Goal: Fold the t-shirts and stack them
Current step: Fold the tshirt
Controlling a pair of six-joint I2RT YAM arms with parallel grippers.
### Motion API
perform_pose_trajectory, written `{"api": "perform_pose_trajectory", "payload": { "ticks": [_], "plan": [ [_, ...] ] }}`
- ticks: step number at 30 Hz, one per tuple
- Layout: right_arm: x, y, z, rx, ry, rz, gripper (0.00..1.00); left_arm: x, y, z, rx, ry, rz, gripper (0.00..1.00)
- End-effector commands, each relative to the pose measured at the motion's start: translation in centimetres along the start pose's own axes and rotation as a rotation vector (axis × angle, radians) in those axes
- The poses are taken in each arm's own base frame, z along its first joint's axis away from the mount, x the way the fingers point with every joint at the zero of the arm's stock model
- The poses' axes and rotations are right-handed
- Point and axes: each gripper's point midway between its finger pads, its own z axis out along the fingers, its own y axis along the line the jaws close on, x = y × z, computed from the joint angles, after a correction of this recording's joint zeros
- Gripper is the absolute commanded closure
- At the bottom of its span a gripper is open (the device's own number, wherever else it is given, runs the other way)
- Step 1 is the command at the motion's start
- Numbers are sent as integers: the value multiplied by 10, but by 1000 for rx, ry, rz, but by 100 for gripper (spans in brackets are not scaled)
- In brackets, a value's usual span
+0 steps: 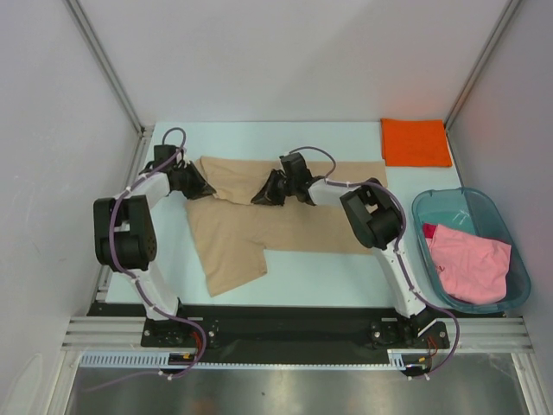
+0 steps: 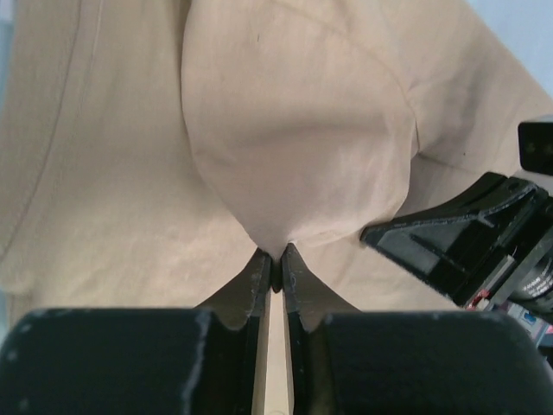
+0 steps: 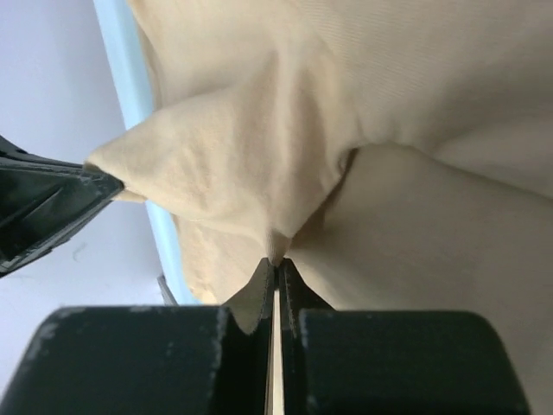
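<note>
The tan t-shirt (image 1: 259,220) lies spread on the table's middle, one sleeve hanging toward the front. My left gripper (image 1: 206,186) is shut on the tan cloth at the shirt's far left edge; the pinch shows in the left wrist view (image 2: 278,256). My right gripper (image 1: 261,197) is shut on a fold of the same shirt near its upper middle, seen in the right wrist view (image 3: 276,263). The cloth between the two grippers is lifted. The orange t-shirt (image 1: 416,142) lies folded at the far right corner. The pink t-shirt (image 1: 469,264) lies crumpled in the tub.
A translucent teal plastic tub (image 1: 436,201) stands at the right edge of the table. White walls and metal frame posts (image 1: 108,69) enclose the table on the left, back and right. The right arm's fingers (image 2: 458,229) show in the left wrist view.
</note>
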Motion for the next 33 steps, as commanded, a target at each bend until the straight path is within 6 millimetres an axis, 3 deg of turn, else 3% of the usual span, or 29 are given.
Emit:
{"api": "perform_pose_trajectory", "payload": {
  "ticks": [1,5,15,29,32,33],
  "plan": [
    [4,33,-27,-50,75,-103,100,3,-15,-23,44,-23,-7,87],
    [7,23,-32,-43,138,-96,100,13,-13,-27,46,-13,-19,84],
    [5,32,-39,-72,194,-143,100,46,6,-26,20,45,-38,84],
    [-3,23,-53,-67,202,-119,100,51,23,-26,-16,47,-59,82],
    [-4,19,-53,-62,200,-126,95,52,26,-24,-23,51,-62,80],
    [-3,15,-52,-60,203,-138,85,51,27,-24,-27,49,-60,79]
  ]
}}
